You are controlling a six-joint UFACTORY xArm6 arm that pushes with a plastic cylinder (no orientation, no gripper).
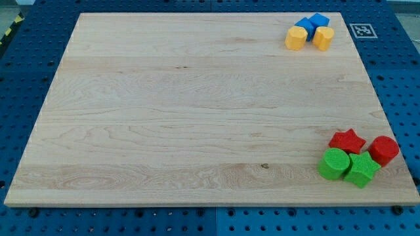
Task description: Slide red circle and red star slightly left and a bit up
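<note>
**Two red blocks wedged in a tight cluster, no rod in sight**

Though the task names only two pieces, they sit packed among others at the near right corner of the bench [197,98]: the red star [347,141] lies to the left, the red circle [384,150] to the right, close to the bench's right edge. Just nearer than them are a green circle [335,163] and a green block [362,170], possibly a star or hexagon, though its outline is hard to read at this size. The green block appears to touch both red ones.

My tip does not show anywhere, and the pincer is out of view, so its state cannot be told.

These look like small, rigid, light blocks that should glide readily on the smooth wood but may spin if struck off-centre. The star's points could catch or turn it. I judge the best contact is on the right, near flank of the red circle, pushing leftward and farther away so it bears on the star. The green pair may get dragged along.

At the far right, two blue blocks [312,25] and two yellow blocks [308,37] stand well apart.
</note>
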